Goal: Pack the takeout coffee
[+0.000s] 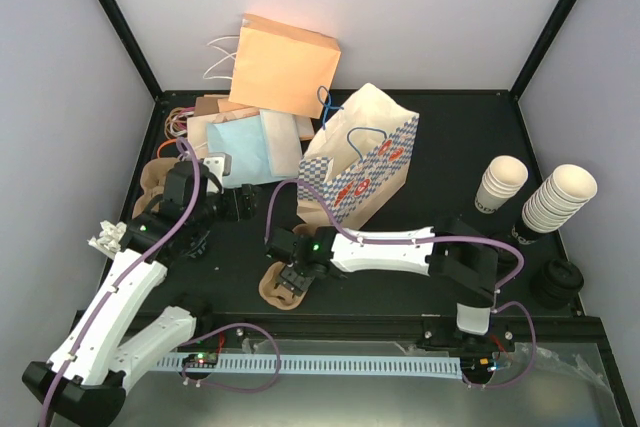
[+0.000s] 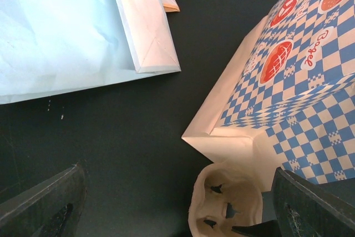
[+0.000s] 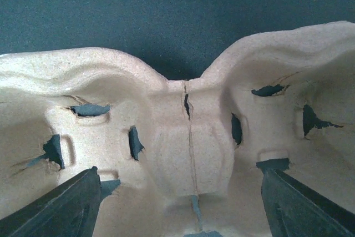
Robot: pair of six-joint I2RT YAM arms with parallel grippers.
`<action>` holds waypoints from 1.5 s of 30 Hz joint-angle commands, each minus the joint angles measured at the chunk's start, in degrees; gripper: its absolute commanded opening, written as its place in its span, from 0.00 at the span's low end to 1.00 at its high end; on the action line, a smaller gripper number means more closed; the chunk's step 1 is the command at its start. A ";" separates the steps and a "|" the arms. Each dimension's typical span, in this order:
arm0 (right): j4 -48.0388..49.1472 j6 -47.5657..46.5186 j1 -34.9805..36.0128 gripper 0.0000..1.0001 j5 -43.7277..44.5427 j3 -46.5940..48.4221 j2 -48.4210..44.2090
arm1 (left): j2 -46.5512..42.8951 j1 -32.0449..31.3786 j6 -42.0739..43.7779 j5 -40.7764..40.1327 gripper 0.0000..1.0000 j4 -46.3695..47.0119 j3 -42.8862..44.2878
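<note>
No single takeout coffee cup is in view. My right gripper (image 1: 290,279) (image 3: 180,173) is open low over a tan pulp cup carrier (image 1: 273,290) (image 3: 188,131). Its two dark fingers reach into the cup wells on either side of the carrier's cracked middle ridge. My left gripper (image 1: 232,195) (image 2: 177,173) is open and empty above the dark table, between a light blue flat bag (image 2: 55,31) and the blue-checked paper bag (image 1: 365,167) (image 2: 310,76). The left wrist view also catches the carrier (image 2: 224,203) at its bottom edge, beside the checked bag's corner.
Two nested stacks of cream paper cups (image 1: 500,182) (image 1: 558,197) stand at the right, with black lids (image 1: 558,282) in front of them. An orange bag (image 1: 285,62) and flat paper bags (image 1: 245,142) lie at the back left. More pulp carriers (image 1: 155,179) sit at the left edge.
</note>
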 commanded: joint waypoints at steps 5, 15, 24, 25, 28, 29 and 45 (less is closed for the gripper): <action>-1.42 -0.62 -0.49 0.72 0.58 2.95 3.12 | -0.69 0.63 0.79 0.47 0.93 -0.17 0.57; -1.99 -1.69 -1.06 0.62 0.14 4.63 5.14 | -0.73 0.63 0.99 0.35 0.94 -0.09 0.30; -2.73 -2.24 -1.10 0.55 -0.37 5.27 6.15 | 0.00 0.72 1.49 0.47 0.94 0.13 0.75; -2.86 -2.38 -1.06 0.54 -0.34 5.44 6.23 | 0.12 0.72 1.49 0.47 0.94 0.13 0.99; -3.11 -2.39 -1.06 0.53 -0.43 5.81 6.18 | 0.23 0.72 1.63 0.48 0.94 0.11 1.41; -3.06 -2.41 -1.07 0.50 -0.54 5.84 5.94 | 0.23 0.72 1.83 0.48 0.94 0.16 1.43; -3.91 -4.57 -1.05 0.43 -1.59 7.13 -6.40 | -0.87 0.72 5.18 -7.64 0.94 -6.76 8.77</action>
